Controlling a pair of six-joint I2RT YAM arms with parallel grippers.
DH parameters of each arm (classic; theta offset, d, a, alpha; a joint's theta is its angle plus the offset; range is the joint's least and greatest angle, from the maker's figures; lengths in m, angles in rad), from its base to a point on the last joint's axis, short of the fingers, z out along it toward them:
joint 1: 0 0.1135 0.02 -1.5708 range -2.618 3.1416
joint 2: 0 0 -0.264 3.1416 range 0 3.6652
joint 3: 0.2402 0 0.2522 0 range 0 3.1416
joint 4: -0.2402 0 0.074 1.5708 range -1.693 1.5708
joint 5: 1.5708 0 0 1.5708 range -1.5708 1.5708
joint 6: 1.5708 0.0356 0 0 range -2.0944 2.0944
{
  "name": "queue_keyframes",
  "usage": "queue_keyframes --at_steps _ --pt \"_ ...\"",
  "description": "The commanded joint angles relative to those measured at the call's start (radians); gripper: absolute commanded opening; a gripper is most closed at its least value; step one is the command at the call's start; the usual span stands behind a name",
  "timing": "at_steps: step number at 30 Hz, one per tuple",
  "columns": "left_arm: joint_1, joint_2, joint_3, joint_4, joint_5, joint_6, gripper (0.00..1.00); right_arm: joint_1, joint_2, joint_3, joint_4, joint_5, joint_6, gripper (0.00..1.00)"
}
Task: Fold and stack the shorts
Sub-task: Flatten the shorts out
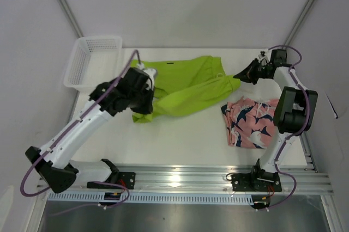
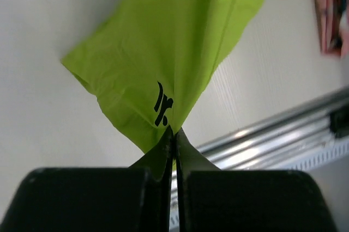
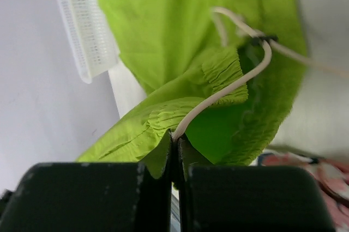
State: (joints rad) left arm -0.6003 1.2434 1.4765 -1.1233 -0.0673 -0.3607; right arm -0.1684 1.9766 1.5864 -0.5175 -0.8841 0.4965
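The lime-green shorts (image 1: 185, 87) hang stretched between my two grippers above the table's middle. My left gripper (image 1: 147, 101) is shut on their leg end; in the left wrist view (image 2: 174, 134) the green cloth (image 2: 169, 41) with a small black mark fans out from the tips. My right gripper (image 1: 239, 77) is shut on the waistband end (image 3: 180, 112), with the white drawstring (image 3: 240, 77) running into the tips (image 3: 177, 140). The coral-pink printed shorts (image 1: 251, 122) lie folded on the table at the right, below the right gripper; they also show in the left wrist view (image 2: 332, 11).
A white mesh basket (image 1: 90, 60) stands at the table's far left corner; it also shows in the right wrist view (image 3: 84, 25). A metal rail (image 1: 180, 180) runs along the near edge with both arm bases. Grey walls close in the back and sides.
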Motion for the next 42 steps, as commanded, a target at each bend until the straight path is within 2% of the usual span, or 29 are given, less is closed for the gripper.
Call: queue_keyframes --at_steps 1,6,8,9,10,11,13,14,17,18,20,21,24,27,28,29,31,32,37,42 --pt "-0.168 -0.041 -0.144 0.103 0.098 -0.033 0.00 -0.049 -0.071 -0.107 0.048 0.072 -0.059 0.00" --pt "-0.435 -0.035 -0.312 0.167 0.103 -0.090 0.00 -0.052 -0.101 -0.206 0.056 0.186 -0.096 0.00" --pt "-0.490 -0.003 -0.372 0.192 0.124 -0.104 0.02 -0.057 -0.114 -0.235 0.079 0.215 -0.090 0.00" --pt "-0.530 0.010 -0.381 0.200 0.123 -0.107 0.12 -0.059 -0.116 -0.255 0.085 0.235 -0.087 0.00" --pt "-0.539 0.033 -0.386 0.197 0.109 -0.110 0.26 -0.059 -0.116 -0.256 0.085 0.244 -0.084 0.00" --pt "-0.543 0.037 -0.395 0.186 0.057 -0.128 0.55 -0.057 -0.116 -0.258 0.086 0.255 -0.082 0.00" --pt "-0.532 0.028 -0.380 0.146 -0.035 -0.141 0.79 -0.057 -0.117 -0.256 0.091 0.266 -0.079 0.00" --pt "-0.480 0.002 -0.360 0.139 -0.051 -0.142 0.89 -0.057 -0.114 -0.250 0.091 0.269 -0.078 0.00" --pt "-0.338 -0.076 -0.335 0.163 -0.029 -0.123 0.94 -0.052 -0.111 -0.240 0.088 0.281 -0.076 0.00" --pt "-0.237 -0.088 -0.312 0.166 -0.041 -0.121 0.94 -0.052 -0.111 -0.240 0.096 0.281 -0.075 0.00" --pt "-0.137 -0.104 -0.306 0.190 -0.054 -0.113 0.94 -0.048 -0.113 -0.240 0.102 0.281 -0.069 0.00" --pt "-0.037 -0.107 -0.315 0.212 -0.051 -0.113 0.93 -0.048 -0.113 -0.238 0.112 0.283 -0.065 0.00" --pt "0.135 -0.101 -0.361 0.348 0.021 -0.130 0.87 -0.042 -0.113 -0.241 0.131 0.281 -0.055 0.00" --pt "0.290 -0.075 -0.436 0.522 0.116 -0.156 0.78 -0.034 -0.110 -0.244 0.149 0.278 -0.046 0.00" --pt "0.325 -0.064 -0.473 0.561 0.138 -0.179 0.68 -0.031 -0.108 -0.243 0.151 0.280 -0.046 0.00" --pt "0.391 -0.050 -0.481 0.627 0.145 -0.194 0.65 -0.028 -0.108 -0.244 0.154 0.284 -0.042 0.00" --pt "0.434 0.000 -0.495 0.687 0.155 -0.242 0.60 -0.023 -0.113 -0.249 0.181 0.290 -0.026 0.00" --pt "0.451 0.017 -0.504 0.754 0.147 -0.256 0.59 -0.017 -0.114 -0.255 0.198 0.301 -0.010 0.00" --pt "0.481 0.169 -0.490 0.881 0.132 -0.349 0.54 -0.010 -0.116 -0.296 0.281 0.301 0.037 0.00" --pt "0.516 0.378 -0.402 0.971 0.193 -0.396 0.37 -0.006 -0.117 -0.335 0.329 0.301 0.053 0.00"
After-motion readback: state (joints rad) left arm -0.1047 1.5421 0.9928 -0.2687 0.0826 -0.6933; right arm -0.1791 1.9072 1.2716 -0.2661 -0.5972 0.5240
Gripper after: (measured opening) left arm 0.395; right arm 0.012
